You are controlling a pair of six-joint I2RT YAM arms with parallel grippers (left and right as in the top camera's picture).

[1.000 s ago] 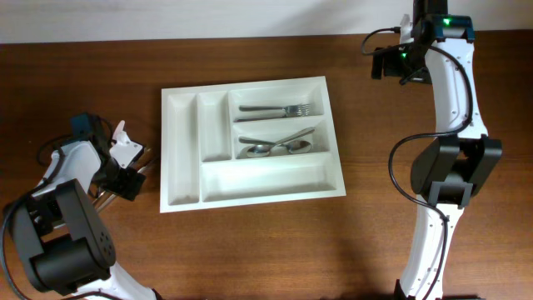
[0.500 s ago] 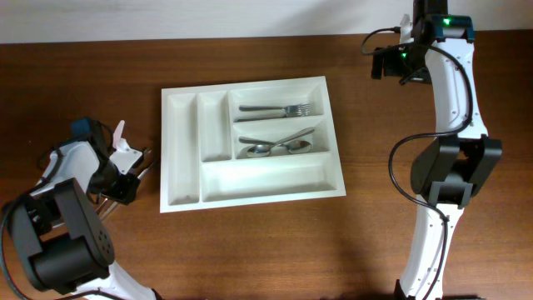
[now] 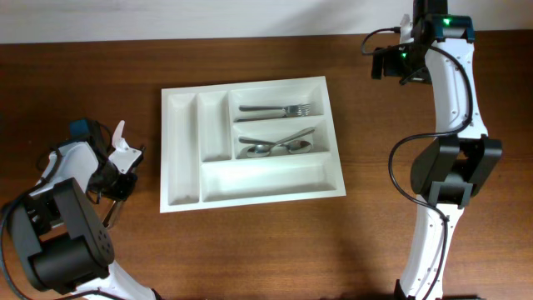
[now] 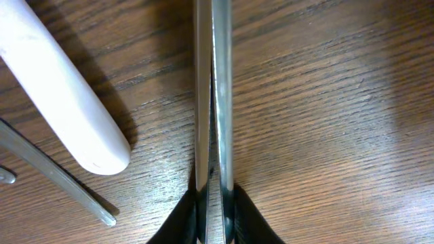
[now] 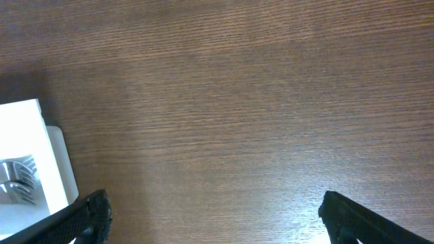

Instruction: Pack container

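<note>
**From above.** The white tray (image 3: 250, 193) lies flat on the brown table (image 3: 375, 242), a little left of the middle. It has two thin slots on its left side and three wide ones on its right. Forks (image 3: 277, 109) lie in the top wide slot. Spoons (image 3: 275, 148) lie in the wide slot under it. The left gripper (image 3: 119, 177) is low over the table, just left of the tray and not touching it. The right gripper (image 3: 387, 62) is up at the far edge of the table, to the right of the tray and well apart from it. From up here you cannot tell how wide either gripper is.

**Left wrist.** The left gripper (image 4: 214, 220) is squeezed tight. Its black fingers (image 4: 178, 227) pinch two thin metal strips (image 4: 213, 102) that stand side by side and touch each other. I cannot tell what kind of cutlery they are. A round white stick (image 4: 64, 95) lies on the wood to the left. A thin metal bar (image 4: 57, 177) lies below it.

**Right wrist.** The right gripper (image 5: 213, 203) has its fingers (image 5: 85, 217) spread far apart, with only bare wood between them. It holds nothing. A corner of the tray (image 5: 27, 135) shows at the left edge, with the fork tips (image 5: 15, 177) inside it.
</note>
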